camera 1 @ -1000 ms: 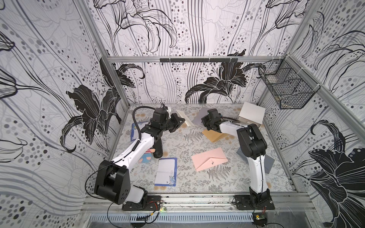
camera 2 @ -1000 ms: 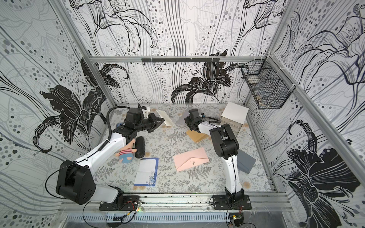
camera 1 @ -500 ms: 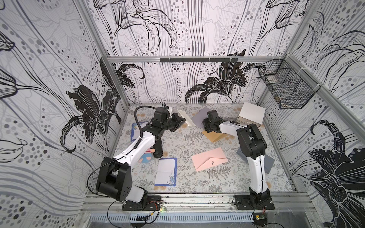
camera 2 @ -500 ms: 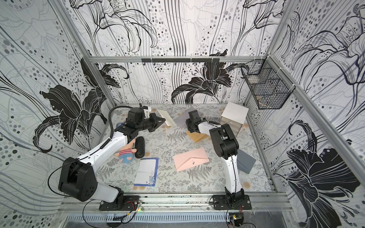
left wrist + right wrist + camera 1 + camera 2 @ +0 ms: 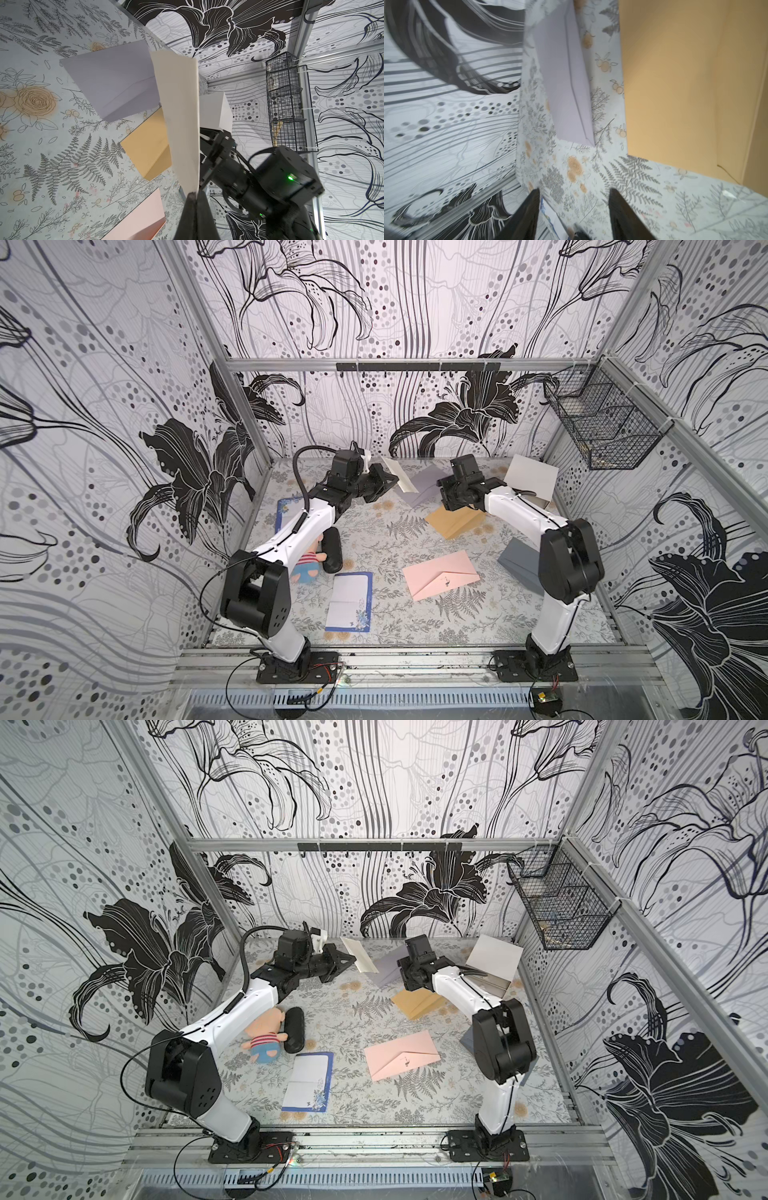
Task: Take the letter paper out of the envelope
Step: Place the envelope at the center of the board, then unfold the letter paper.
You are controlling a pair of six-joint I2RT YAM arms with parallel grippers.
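Note:
My left gripper [image 5: 390, 482] [image 5: 194, 194] is shut on the bottom edge of a cream folded letter paper [image 5: 400, 475] [image 5: 360, 961] [image 5: 178, 116], which it holds upright above the back of the table. The paper is fully outside the lavender-grey envelope [image 5: 420, 488] [image 5: 384, 974] [image 5: 116, 83] [image 5: 566, 83], which lies just to its right on the table. My right gripper [image 5: 445, 494] [image 5: 405, 975] [image 5: 574, 193] hovers at the envelope's right end, open, with only the table surface between its fingers.
A tan envelope [image 5: 455, 521] lies under the right wrist. A pink envelope [image 5: 440, 580], a blue-bordered sheet [image 5: 349, 601], a plush toy [image 5: 309, 566], a black case [image 5: 332, 549] and a dark grey envelope [image 5: 519, 564] lie nearer the front. A white box [image 5: 532, 479] and a wire basket [image 5: 602, 427] are at the back right.
My right gripper has opened and let go of the lavender-grey envelope, which now lies on the table. The left gripper still holds the paper and has shifted slightly right.

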